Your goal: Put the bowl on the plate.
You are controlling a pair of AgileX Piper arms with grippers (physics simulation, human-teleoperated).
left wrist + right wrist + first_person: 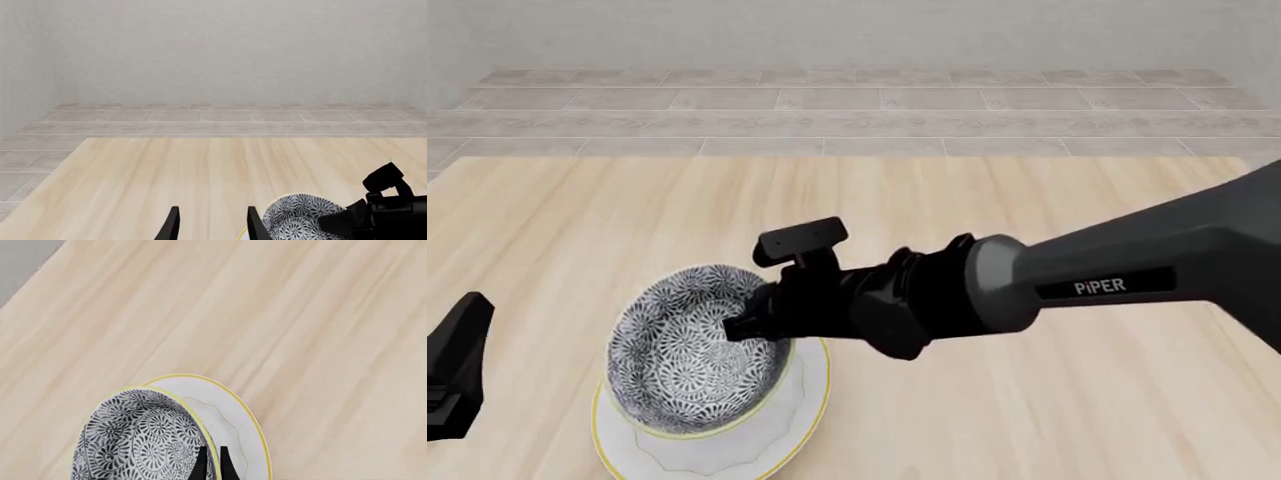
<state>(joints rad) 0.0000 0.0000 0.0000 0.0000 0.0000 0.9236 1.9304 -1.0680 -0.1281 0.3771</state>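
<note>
Starting with the left wrist view, the left gripper shows two dark fingers spread apart with only bare table between them, holding nothing; at about 4 o'clock from them sits a slice of the bowl with the right arm's black wrist across it, but the plate cannot be made out with certainty here. Moving to the front view, the bowl sits tilted over the plate at the table's 7 o'clock area, and the right gripper reaches in at the bowl's 2 o'clock rim; whether the base rests flat cannot be told. This view shows both arms at once, the left gripper parked at 9 o'clock, well apart. Turning to the right wrist view, the right gripper has its fingers pressed close on the bowl's thin yellow rim, one inside, one outside, with the plate showing beyond. The bowl looks like stiff glazed ceramic, probably weighty, slick and chippable, so the rim pinch seems the sensible hold, released gently.
</note>
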